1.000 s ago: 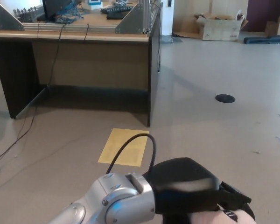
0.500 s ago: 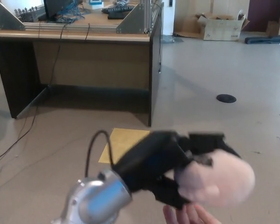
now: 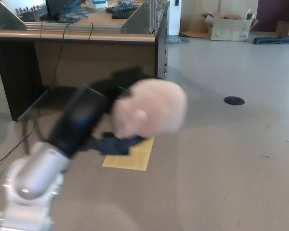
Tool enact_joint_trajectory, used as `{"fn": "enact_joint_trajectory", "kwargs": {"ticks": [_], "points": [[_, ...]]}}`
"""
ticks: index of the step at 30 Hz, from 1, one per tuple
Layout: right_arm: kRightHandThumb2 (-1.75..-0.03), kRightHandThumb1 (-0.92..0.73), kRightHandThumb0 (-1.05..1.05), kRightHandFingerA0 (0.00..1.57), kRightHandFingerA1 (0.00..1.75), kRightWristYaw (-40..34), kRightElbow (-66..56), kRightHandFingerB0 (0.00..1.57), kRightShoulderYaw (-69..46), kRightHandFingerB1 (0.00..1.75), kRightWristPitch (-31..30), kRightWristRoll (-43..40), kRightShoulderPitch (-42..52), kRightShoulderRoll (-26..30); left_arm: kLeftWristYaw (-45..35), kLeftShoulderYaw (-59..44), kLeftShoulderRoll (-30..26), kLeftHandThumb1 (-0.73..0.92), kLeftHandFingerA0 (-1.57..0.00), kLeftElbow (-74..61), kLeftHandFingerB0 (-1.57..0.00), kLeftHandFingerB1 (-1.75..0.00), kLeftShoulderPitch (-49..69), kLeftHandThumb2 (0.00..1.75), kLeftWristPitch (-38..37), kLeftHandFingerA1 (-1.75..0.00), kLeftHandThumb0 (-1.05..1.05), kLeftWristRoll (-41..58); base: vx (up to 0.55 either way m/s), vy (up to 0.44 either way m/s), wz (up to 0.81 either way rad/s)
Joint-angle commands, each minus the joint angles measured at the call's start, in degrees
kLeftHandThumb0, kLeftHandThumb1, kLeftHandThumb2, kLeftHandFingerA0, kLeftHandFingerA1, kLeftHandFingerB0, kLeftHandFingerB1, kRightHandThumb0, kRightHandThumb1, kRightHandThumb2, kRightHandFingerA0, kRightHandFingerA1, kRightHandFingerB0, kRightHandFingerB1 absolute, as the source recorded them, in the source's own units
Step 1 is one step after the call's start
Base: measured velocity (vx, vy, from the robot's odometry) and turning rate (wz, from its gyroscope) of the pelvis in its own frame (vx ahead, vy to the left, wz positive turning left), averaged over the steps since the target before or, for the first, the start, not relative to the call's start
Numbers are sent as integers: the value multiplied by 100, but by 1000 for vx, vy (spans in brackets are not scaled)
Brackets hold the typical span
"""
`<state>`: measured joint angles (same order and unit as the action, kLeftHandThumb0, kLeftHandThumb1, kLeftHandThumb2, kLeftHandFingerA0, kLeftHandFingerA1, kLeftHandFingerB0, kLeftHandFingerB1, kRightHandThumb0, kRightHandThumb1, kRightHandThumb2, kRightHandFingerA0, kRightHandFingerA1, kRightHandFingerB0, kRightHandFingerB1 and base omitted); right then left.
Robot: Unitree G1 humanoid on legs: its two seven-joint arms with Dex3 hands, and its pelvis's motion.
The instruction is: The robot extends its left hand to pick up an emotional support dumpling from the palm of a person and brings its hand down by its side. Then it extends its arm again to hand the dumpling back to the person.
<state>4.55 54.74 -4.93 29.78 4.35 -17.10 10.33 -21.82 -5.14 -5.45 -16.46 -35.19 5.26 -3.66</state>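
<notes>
Motion blurs the left hand (image 3: 94, 118) and the dumpling (image 3: 149, 107) at frame centre, hiding the fingers. The arm runs off the bottom left edge. The desk (image 3: 82, 36) is cropped at the top.

The left arm (image 3: 33, 178) comes in from the lower left corner, its silver forearm angled up and to the right, blurred with motion. The black left hand (image 3: 103, 113) is raised in mid-frame with its fingers (image 3: 113, 144) curled round a pale pink dumpling (image 3: 151, 106), held up off the floor.
</notes>
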Motion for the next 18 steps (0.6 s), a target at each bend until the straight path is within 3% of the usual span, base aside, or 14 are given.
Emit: {"fn": "enact_joint_trajectory", "kwargs": {"ticks": [1, 5, 6, 11, 12, 18], "points": [[-57, -56, -43, 82, 52, 41, 144, 48, -23, 36, -13, -78, -63, 65, 171, -3633, -614, 83, -91, 529, -82, -74, 1234, 65, 2478, -130, -8, 3914, 0, 0, 0], [-57, -57, -40, 81, 52, 34, 159, 47, -10, 36, 32, -64, 35, 53, -135, -3974, -508, 79, -93, 1316, -77, -76, 1995, 68, 2212, -144, -10, 3641, 0, 0, 0], [-57, -56, -42, 81, 52, 36, 147, 47, -16, 36, 41, -72, 99, 48, -187, -4031, -472, 83, -87, 1641, -68, -77, 2184, 67, 2089, -157, -8, 3506, 0, 0, 0], [-57, -57, -41, 81, 52, 39, 139, 46, -23, 36, 135, -78, 265, 49, -303, -4122, -411, 87, -83, 2577, -69, -80, 2575, 67, 1765, -155, -5, 3128, 0, 0, 0], [-57, -57, -41, 81, 52, 64, 141, 46, -44, 36, 163, -111, 346, 38, -278, -3976, -395, 88, -77, 2924, -72, -80, 2733, 61, 1424, -168, -2, 2772, 0, 0, 0], [-57, -57, -40, 79, 52, 132, 135, 46, -110, 36, 294, -218, 638, -11, -96, -3566, -396, 85, -84, 3886, -73, -79, 3090, 62, 521, -162, -2, 1937, 0, 0, 0]]}}
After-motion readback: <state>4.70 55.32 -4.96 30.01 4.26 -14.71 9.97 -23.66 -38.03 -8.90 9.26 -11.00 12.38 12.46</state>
